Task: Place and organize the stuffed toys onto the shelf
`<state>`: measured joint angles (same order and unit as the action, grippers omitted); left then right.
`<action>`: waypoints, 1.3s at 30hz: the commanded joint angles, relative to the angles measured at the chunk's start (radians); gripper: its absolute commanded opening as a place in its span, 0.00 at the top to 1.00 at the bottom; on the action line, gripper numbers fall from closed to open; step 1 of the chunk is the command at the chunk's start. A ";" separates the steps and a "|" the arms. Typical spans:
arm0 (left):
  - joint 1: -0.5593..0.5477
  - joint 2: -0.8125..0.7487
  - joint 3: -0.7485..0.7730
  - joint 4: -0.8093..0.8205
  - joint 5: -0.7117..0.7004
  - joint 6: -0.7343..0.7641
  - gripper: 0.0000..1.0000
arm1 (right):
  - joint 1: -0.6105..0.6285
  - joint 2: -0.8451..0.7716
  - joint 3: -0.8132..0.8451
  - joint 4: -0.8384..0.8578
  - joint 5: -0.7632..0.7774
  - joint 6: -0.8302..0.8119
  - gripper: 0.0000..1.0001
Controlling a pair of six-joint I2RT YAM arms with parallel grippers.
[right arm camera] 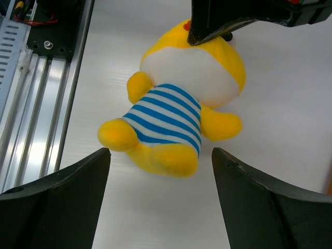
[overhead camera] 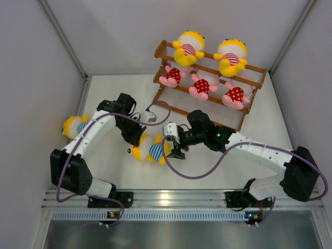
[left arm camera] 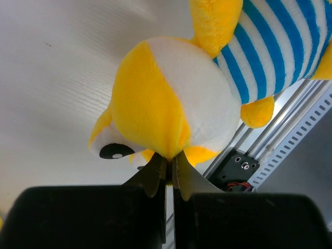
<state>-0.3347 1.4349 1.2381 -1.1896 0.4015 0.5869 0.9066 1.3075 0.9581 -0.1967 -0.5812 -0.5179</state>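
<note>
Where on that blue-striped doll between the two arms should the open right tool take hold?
Likely the torso of the blue-striped doll, approached from its feet end. The torso is narrower than the round head, its feet point at the open right tool, whose fingers flank it, and the left tool is shut on the head's top.

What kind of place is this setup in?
Probably a robotics test cell: plain grey panel walls enclose a white tabletop, with a white left arm and right arm bolted to an aluminium rail.
</note>
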 commanded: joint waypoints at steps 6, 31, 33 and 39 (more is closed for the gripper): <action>0.003 -0.045 0.049 -0.085 0.091 0.059 1.00 | 0.002 0.114 0.094 -0.003 -0.068 -0.063 0.22; 0.048 -0.004 0.258 -0.073 -0.098 -0.122 0.02 | 0.051 -0.160 -0.275 0.296 0.932 0.640 1.00; 0.051 -0.007 0.255 -0.073 -0.098 -0.122 0.02 | 0.046 -0.201 -0.341 0.356 1.033 0.656 1.00; 0.051 -0.019 0.244 -0.073 -0.099 -0.114 0.02 | -0.061 -0.277 -0.453 0.520 1.139 0.633 1.00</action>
<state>-0.2874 1.4425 1.4624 -1.2640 0.3111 0.4759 0.8780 1.0801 0.5407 0.1040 0.4080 0.0895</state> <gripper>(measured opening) 0.982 0.043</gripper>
